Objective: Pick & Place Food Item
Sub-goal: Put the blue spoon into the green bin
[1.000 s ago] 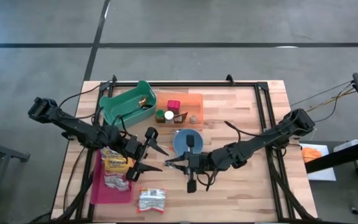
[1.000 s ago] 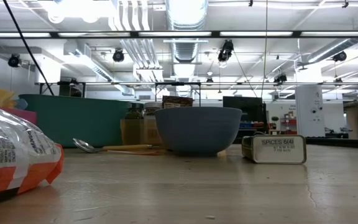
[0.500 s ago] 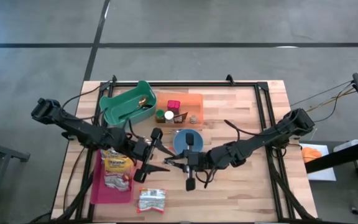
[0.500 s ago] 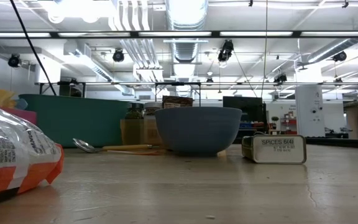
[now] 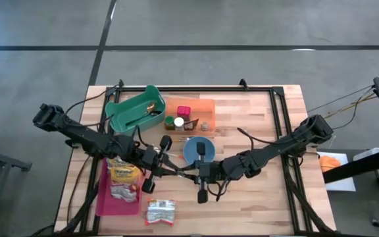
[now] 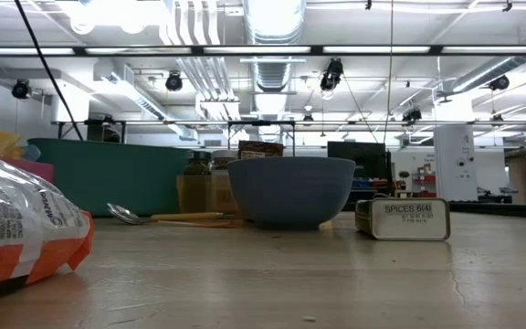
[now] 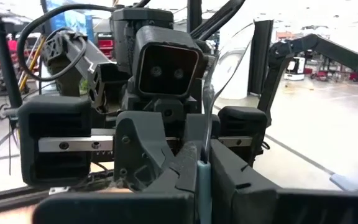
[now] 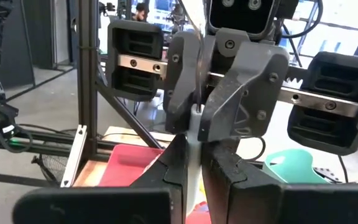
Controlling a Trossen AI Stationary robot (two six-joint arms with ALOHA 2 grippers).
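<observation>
Between the two grippers, mid-table: a metal spoon with a pale handle, pinched from both sides.
Left gripper (image 5: 170, 170) and right gripper (image 5: 184, 172) meet nose to nose, each with fingers together on the spoon's handle; it stands upright between them, equally near both, beside the blue bowl (image 5: 199, 150).

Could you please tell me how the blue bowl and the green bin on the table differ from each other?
The blue bowl is round, while the green bin is roughly rectangular and the larger of the two. The bowl sits near the table's middle, just behind the two claws; the bin sits at the table's far left, beside the orange tray. Nothing is seen lying in the bowl; the bin holds something yellowish. Both are open-topped containers standing upright.
</observation>
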